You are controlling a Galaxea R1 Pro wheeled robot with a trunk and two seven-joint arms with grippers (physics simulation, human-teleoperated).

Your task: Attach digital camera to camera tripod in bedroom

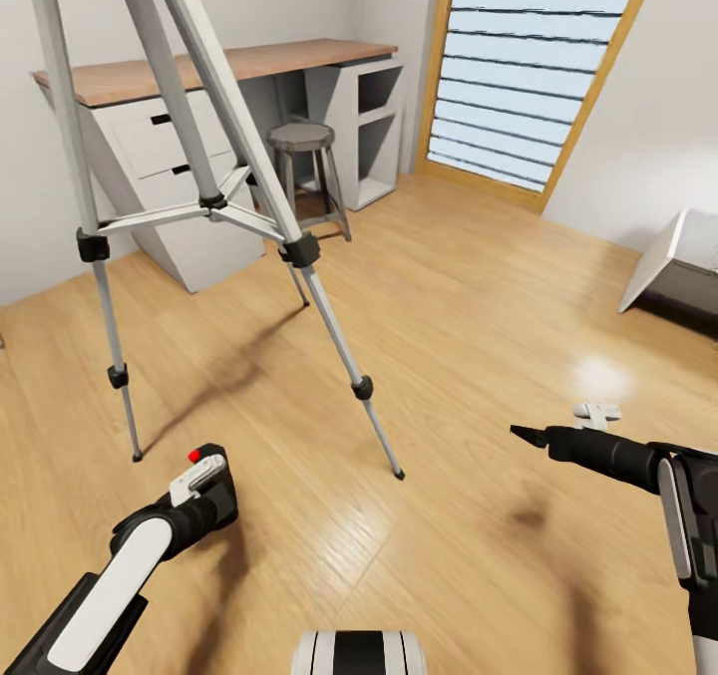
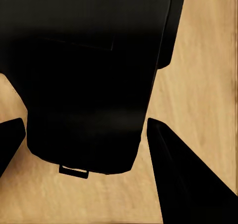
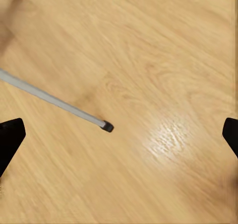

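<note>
One small rigid digital camera sits clamped in the left end effector at 7 o'clock, probably light and slippery. Right end effector is spread apart. Camera tripod stands at 11 o'clock.

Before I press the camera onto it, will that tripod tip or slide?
The camera tripod probably tips easily: it is tall on thin legs. Its small black feet rest on glossy wood floor, so it may slide. Braces between the legs suggest it stays stiff.
</note>
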